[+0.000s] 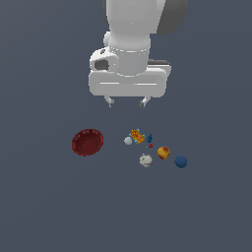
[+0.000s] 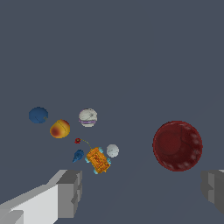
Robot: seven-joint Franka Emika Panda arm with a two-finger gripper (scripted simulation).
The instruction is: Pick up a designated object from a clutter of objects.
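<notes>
On the exterior view's left I see the dark red bowl (image 1: 87,142), upright, mouth up, alone on the grey table (image 1: 39,206). Bare surface rings its whole rim, with a clear gap before the nearest small item. No table edge or corner appears in either view, so I can't place anything against one.

Moving rightward, the hand (image 1: 127,103) hangs above the table, over the gap between bowl and clutter, touching nothing. Its two fingers are spread wide apart with nothing between them; the wrist view shows one fingertip (image 2: 70,192) at each side of the picture.

Next comes the clutter: a pale ball (image 1: 128,141) just beside the orange box (image 1: 137,136), then a tiny blue piece (image 1: 149,138) and a tiny red piece (image 1: 150,145) close to the box. The whitish speckled lump (image 1: 145,160) sits nearer the camera. The red-yellow ball (image 1: 164,152) follows, and the blue ball (image 1: 180,161) lies furthest toward the exterior view's right, with open surface beyond it.
</notes>
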